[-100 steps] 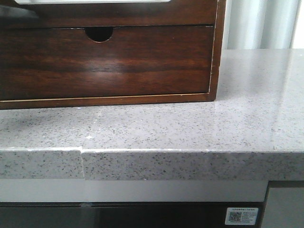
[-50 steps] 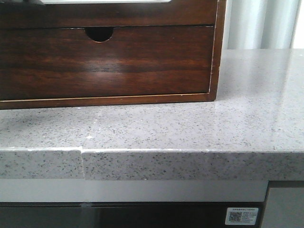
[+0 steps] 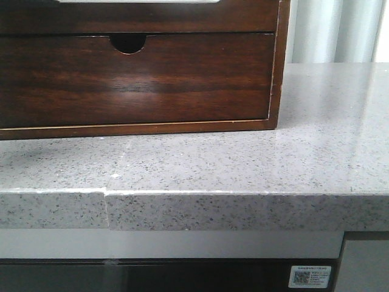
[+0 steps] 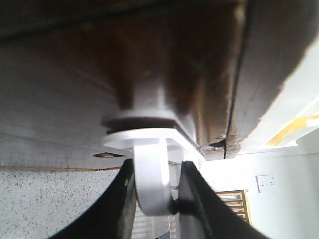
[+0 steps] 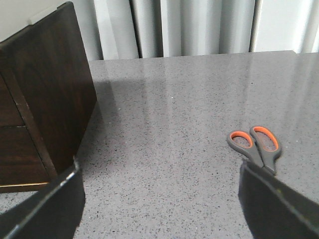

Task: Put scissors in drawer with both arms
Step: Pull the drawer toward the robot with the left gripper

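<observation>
The drawer (image 3: 152,17) is the plain dark-brown front at the top of the front view, with a pale strip along its top edge. In the left wrist view my left gripper (image 4: 157,169) is shut on a white ring handle (image 4: 149,191) fixed to the dark wood drawer front (image 4: 164,59). The scissors (image 5: 256,147), grey with orange-lined loops, lie flat on the counter in the right wrist view, partly behind one finger. My right gripper (image 5: 159,172) is wide open and empty above the counter, next to the scissors. Neither gripper shows in the front view.
A dark wooden cabinet (image 3: 275,73) stands on the speckled grey stone counter (image 3: 243,164); below the drawer is a second front with a half-round notch (image 3: 127,42). The cabinet's side (image 5: 50,89) is near my right gripper. Curtains hang behind the counter.
In the front view the pale strip along the drawer's top has shrunk and the cabinet's right edge has shifted slightly right.
</observation>
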You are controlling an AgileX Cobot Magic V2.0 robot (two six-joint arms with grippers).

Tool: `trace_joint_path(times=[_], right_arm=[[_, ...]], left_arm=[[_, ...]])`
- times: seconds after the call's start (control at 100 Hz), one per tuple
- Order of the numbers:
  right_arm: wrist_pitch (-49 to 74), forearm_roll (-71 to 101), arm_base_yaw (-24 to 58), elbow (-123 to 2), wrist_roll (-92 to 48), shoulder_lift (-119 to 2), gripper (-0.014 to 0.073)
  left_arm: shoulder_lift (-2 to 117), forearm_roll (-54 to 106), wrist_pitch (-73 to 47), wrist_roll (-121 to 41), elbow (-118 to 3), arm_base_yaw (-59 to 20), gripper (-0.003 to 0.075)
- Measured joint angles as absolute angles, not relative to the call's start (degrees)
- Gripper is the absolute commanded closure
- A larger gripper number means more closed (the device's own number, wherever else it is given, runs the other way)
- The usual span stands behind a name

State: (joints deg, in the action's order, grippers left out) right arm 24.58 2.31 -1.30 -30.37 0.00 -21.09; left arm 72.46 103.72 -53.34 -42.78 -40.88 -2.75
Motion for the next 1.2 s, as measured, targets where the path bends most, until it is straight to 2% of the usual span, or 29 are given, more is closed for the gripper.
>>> trace_joint_path(times=[0.43,0.82,1.05,1.12,1.2], right_arm=[[24.58,2.31,-1.30,-30.37,0.00,-21.09,0.0027],[24.58,2.31,-1.30,-30.37,0.00,-21.09,0.0027],[24.58,2.31,-1.30,-30.37,0.00,-21.09,0.0027],[24.58,2.31,-1.30,-30.37,0.00,-21.09,0.0027],[24.58,2.31,-1.30,-30.37,0.00,-21.09,0.0027]], left_arm=[[61.82,99.85,-58.27,-40.98,-32.90,2.58,0.0733],[46.03,99.20,-59.66,-39.68,-21.96,3.24,0.0733],[40.28,98.52,-58.71,-38.24,-20.39,3.28,0.0732],[40.19,98.25,-58.57,-38.00,-20.39,3.28,0.0720],[40.05,97.77,-58.47,-37.71,-20.39,3.28,0.0662]])
